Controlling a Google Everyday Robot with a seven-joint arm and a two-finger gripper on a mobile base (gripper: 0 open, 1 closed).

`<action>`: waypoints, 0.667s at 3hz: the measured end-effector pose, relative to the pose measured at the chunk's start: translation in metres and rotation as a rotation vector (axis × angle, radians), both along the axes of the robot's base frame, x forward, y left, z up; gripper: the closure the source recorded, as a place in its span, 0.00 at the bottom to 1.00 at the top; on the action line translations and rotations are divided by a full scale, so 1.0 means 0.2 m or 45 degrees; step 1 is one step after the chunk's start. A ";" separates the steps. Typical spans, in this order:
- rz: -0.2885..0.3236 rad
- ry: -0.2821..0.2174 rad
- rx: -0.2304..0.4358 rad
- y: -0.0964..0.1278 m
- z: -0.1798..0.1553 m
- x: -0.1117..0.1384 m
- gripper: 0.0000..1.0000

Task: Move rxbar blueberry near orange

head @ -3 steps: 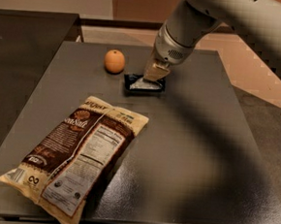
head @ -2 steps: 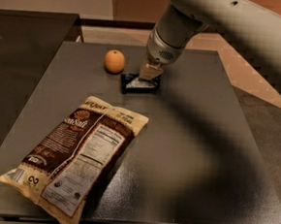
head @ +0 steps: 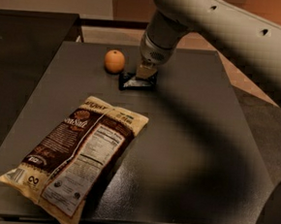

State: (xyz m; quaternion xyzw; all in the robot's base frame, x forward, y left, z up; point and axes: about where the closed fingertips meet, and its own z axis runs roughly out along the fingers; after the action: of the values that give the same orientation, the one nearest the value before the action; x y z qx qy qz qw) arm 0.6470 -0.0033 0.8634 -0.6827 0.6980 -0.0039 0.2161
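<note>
Though under claw, dark rxbar blueberry

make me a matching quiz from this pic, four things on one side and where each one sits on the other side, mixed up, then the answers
Things:
1. orange
2. rxbar blueberry
3. chip bag
4. gripper

Places:
A. lying flat on the near left part of the table
B. far side, the leftmost of the small items
C. just right of the fruit, not touching it
D. down on the far edge of the snack bar

Pairs: 1-B, 2-C, 3-A, 4-D
</note>
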 end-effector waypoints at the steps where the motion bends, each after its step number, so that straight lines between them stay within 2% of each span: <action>1: 0.001 0.002 -0.001 0.00 -0.01 0.00 0.35; 2: 0.003 0.005 -0.003 0.01 -0.01 0.00 0.12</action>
State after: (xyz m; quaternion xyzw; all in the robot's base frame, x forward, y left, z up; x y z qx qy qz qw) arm 0.6466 -0.0020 0.8608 -0.6838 0.6976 -0.0031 0.2139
